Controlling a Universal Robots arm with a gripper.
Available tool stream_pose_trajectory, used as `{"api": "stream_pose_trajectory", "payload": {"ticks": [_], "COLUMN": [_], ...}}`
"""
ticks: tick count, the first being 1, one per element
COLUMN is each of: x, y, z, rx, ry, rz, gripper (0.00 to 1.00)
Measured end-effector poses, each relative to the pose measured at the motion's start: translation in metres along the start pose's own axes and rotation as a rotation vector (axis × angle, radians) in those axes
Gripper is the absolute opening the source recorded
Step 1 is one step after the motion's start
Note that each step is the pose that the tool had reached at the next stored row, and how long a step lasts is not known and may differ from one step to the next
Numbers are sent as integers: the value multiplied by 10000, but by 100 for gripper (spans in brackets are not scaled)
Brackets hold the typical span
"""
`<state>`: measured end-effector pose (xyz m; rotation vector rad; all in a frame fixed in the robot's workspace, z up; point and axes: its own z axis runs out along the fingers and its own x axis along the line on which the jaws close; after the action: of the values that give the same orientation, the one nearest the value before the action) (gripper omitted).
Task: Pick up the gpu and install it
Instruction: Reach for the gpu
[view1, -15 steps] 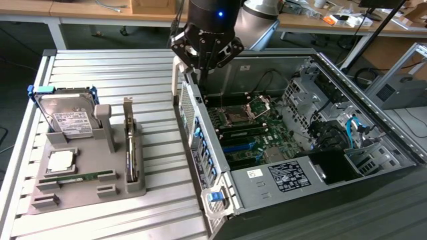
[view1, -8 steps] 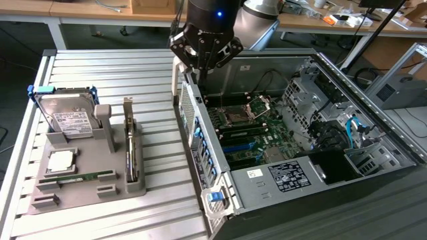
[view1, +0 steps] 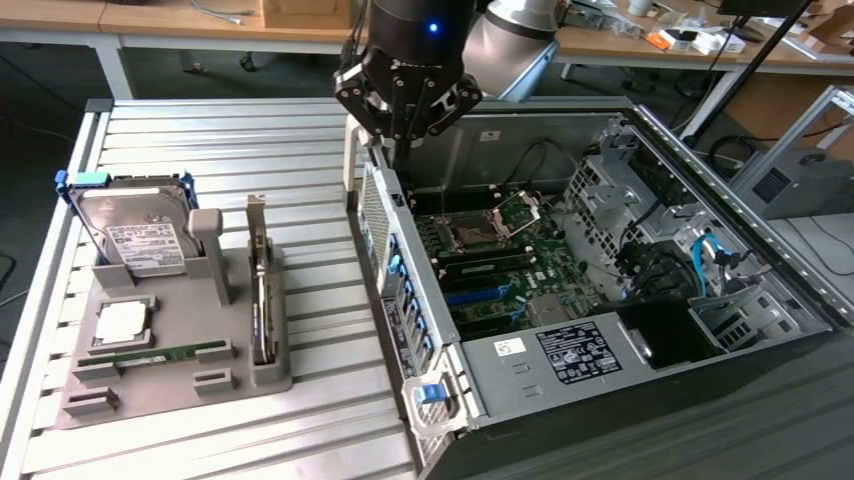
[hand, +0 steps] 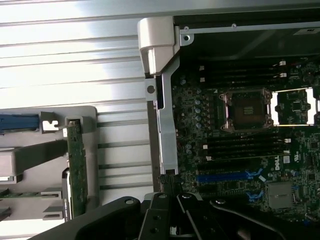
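gpu spot: the gpu (view1: 262, 290) stands on its long edge in a slot of the grey holder (view1: 200, 385), out on the slatted table (view1: 267, 150). In the exterior view that's roughly 7 o'clock from the gripper (view1: 398, 152). Nothing is touching it.
neighbours: the hard drive (view1: 134, 240) is propped up at about 10 o'clock from the card, and the memory stick (view1: 167, 354) stands on edge around 8 o'clock from it, same holder.
risk #1: I reckon pinched fingers can't straddle a thin card. Coming down like this they'd poke its top edge and tip it in the slot, or shove the whole holder.
risk #2: the fingertips sit just over the rear wall of the open pc case (view1: 387, 230), so a low sideways swing could clip that metal edge.
risk #3: the card is thin and on edge, so an off-centre grab would probably let it twist, and it could bump the holder's post beside it.
gripper: fingers pressed together with nothing between them, hanging above the case's rear wall and well apart from the card.
progress: card not lifted yet, and the motherboard (view1: 501, 270) looks bare where a card would sit, as far as I can tell.
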<state>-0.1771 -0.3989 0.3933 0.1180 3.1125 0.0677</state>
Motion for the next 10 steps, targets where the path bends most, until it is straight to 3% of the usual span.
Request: {"api": "stream_pose_trajectory", "payload": {"ticks": [10], "x": [19], "y": [-2], "z": [-1], "rx": [1], "ry": [0], "rz": [1], "gripper": [11]}}
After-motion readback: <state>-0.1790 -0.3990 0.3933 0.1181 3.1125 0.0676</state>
